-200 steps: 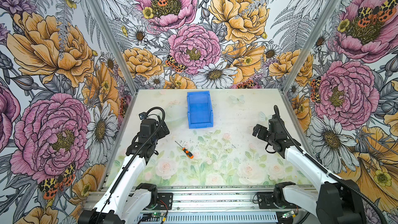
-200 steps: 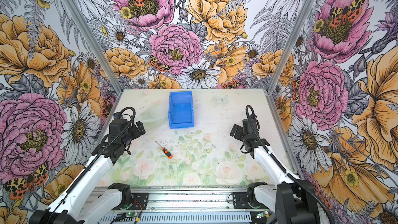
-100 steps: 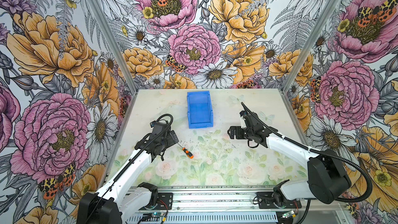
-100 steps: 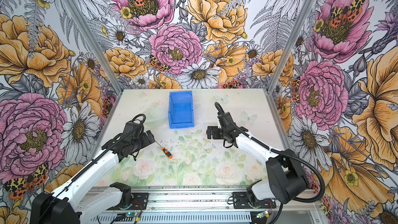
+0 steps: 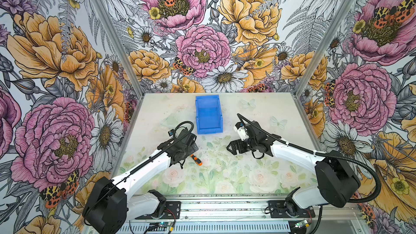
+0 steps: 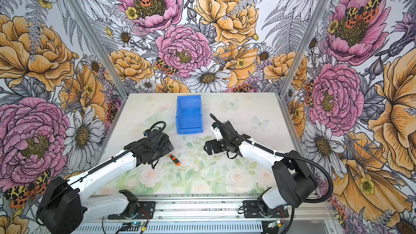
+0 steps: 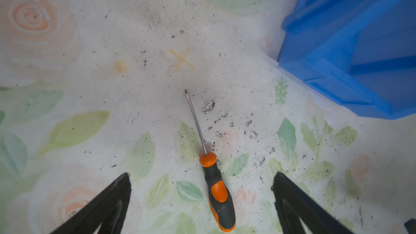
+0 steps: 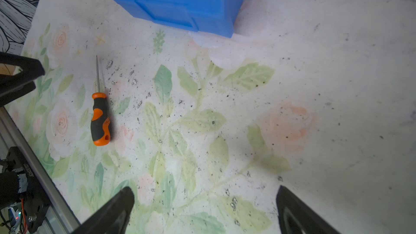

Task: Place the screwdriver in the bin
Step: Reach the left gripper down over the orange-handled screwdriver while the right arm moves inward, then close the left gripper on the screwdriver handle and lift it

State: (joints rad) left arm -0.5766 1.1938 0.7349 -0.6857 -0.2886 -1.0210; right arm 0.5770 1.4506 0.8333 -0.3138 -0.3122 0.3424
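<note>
- Bin (image 5: 209, 130) (image 6: 190, 130): bright blue and open-topped, it stands upright toward the far middle of the flower-printed table (image 5: 247, 172). Its lower front lip faces the arms, and in both top views nothing is inside it.
- Right gripper (image 5: 232, 149) (image 8: 204, 190): it hangs over the table just in front of the bin's front right corner. Its fingers are spread wide, with only bare tabletop between them. It grips nothing and is well apart from the screwdriver (image 8: 100, 118).
- Left gripper (image 7: 201, 174): it is over the table in front of the bin's front left corner. Its two dark fingers are spread fully apart and have hold of nothing. In the left wrist view the handle lies between them without touching either. I cannot tell how high they are above the table.
- Screwdriver (image 5: 196, 159) (image 6: 175, 160) (image 7: 208, 160): it lies flat on the table outside the bin, near its front left corner. In both top views only the orange-and-black handle shows, because the left wrist covers the thin shaft.
- Faint yellow cross (image 7: 182, 60): it is marked on the tabletop just beyond the tip.
</note>
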